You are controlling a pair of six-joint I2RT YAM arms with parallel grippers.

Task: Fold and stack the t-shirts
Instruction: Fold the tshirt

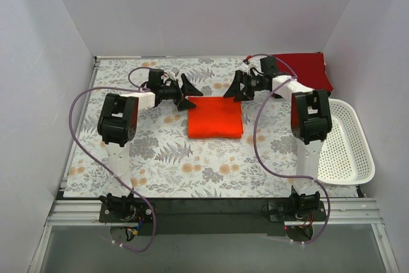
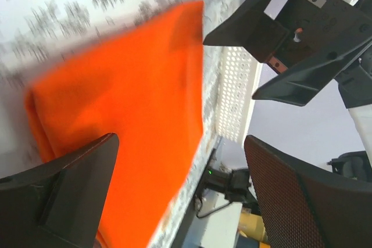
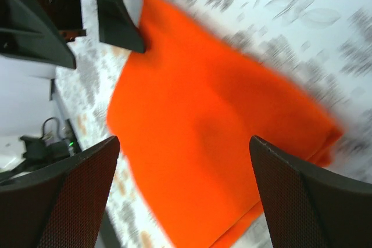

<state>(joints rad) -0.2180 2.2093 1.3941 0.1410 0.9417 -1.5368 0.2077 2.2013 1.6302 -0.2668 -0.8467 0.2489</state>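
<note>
Seen from above, my two arms reach away from their bases and bend inward, so that they face each other across a folded orange-red t-shirt [image 1: 215,117]. The shirt lies flat as a neat, roughly square packet near the middle of the floral cloth [image 1: 160,155].

My left gripper [image 1: 190,93] is at the shirt's far left corner, its two dark fingers spread wide with no fabric between them. My right gripper [image 1: 235,87] is at the far right corner, fingers spread just as wide and likewise gripping nothing. Both sit close to the shirt's far edge. I cannot tell whether any fingertip touches the fabric.

My left wrist camera shows the orange fabric, blurred, running from between my own fingers towards the right gripper, whose parted fingers stand at the opposite corner. My right wrist camera shows the same in mirror: bright orange cloth below my spread fingers, with the left gripper's dark fingers at the shirt's other corner.

A darker crimson t-shirt [image 1: 305,70] lies folded at the far right corner of the cloth, behind my right arm and well apart from the orange-red one. A white perforated basket [image 1: 355,151] sits along the right edge, just beside my right arm
</note>
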